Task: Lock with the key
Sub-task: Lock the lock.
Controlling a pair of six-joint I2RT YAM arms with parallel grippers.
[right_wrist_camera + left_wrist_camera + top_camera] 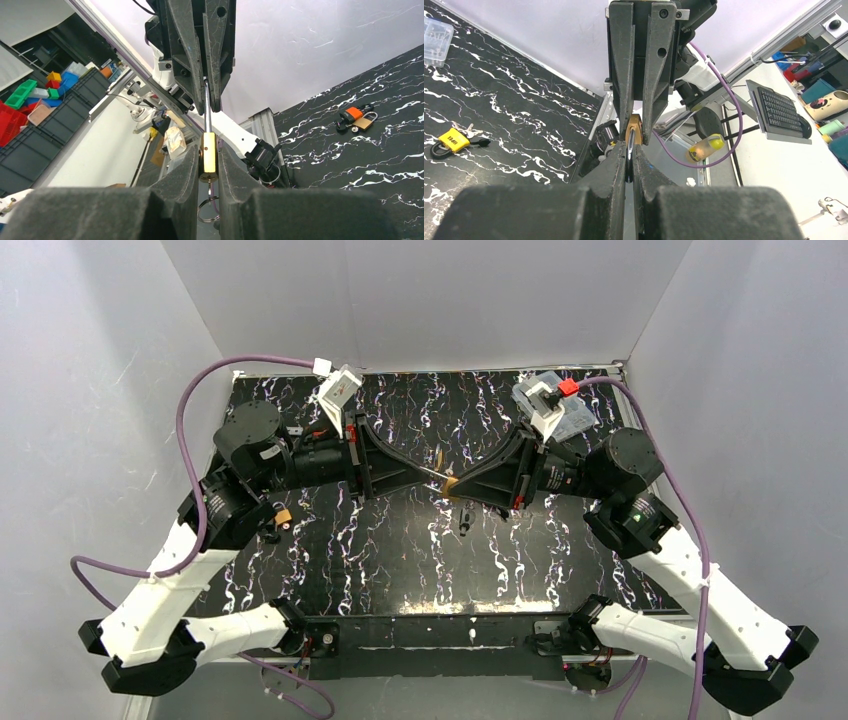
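The lock (208,152), a small brass padlock, hangs in the air between my two grippers above the middle of the table, and also shows in the top view (450,483). My right gripper (208,161) is shut on its brass body. My left gripper (630,150) is shut on the thin silver shackle (630,142), which runs from the body into the left fingers (192,60). The key (209,189) sticks out of the bottom of the lock, with its ring dangling below. In the top view the grippers meet tip to tip, left (425,473) and right (462,483).
A yellow padlock with keys (451,140) lies on the black marbled table (380,560) right of the middle. Another padlock, an orange one, shows in the right wrist view (356,116). A clear plastic box (565,412) sits at the back right. White walls enclose the table.
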